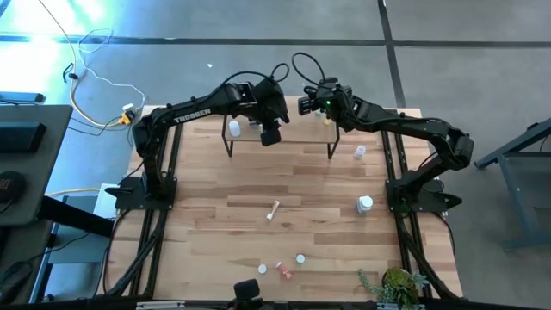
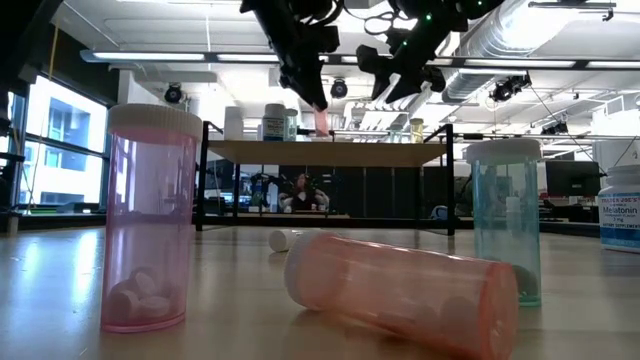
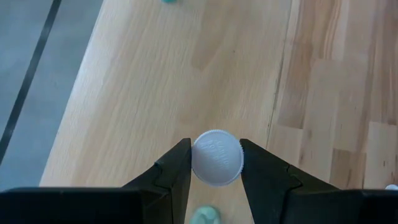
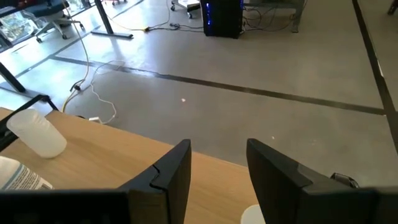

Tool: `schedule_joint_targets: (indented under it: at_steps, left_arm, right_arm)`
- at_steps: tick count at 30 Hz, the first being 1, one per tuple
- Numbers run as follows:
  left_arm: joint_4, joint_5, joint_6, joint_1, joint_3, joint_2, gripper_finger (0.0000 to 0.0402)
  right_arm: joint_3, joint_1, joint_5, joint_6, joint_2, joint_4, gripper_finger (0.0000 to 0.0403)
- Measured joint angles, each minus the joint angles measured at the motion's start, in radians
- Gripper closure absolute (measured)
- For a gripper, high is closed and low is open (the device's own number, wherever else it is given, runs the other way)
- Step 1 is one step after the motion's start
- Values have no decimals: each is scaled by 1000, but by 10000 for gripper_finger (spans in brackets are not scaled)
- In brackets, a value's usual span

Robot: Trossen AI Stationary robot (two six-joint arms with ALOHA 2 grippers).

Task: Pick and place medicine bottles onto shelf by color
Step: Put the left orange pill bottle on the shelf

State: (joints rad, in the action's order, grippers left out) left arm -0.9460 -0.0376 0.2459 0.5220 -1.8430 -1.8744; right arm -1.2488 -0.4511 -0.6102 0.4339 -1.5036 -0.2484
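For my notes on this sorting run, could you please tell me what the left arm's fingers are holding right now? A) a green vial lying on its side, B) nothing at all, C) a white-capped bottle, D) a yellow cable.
C: the left wrist view shows the left gripper shut on a bottle with a round white cap, above the shelf.

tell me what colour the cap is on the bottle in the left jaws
White; the cap shows best in the left wrist view, gripped between the jaws.

"TROSSEN" in white on the left arm (image 1: 191, 114), "Melatonin" on a white bottle's label (image 2: 622, 213)
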Motion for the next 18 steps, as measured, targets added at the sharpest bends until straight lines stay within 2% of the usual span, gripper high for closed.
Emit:
schedule_joint_targets:
  at_steps: [18]
  left_arm:
    - [23, -3, 1, -2, 1, -36, 286]
  right_arm:
    - [0, 0, 0, -5, 0, -4, 256]
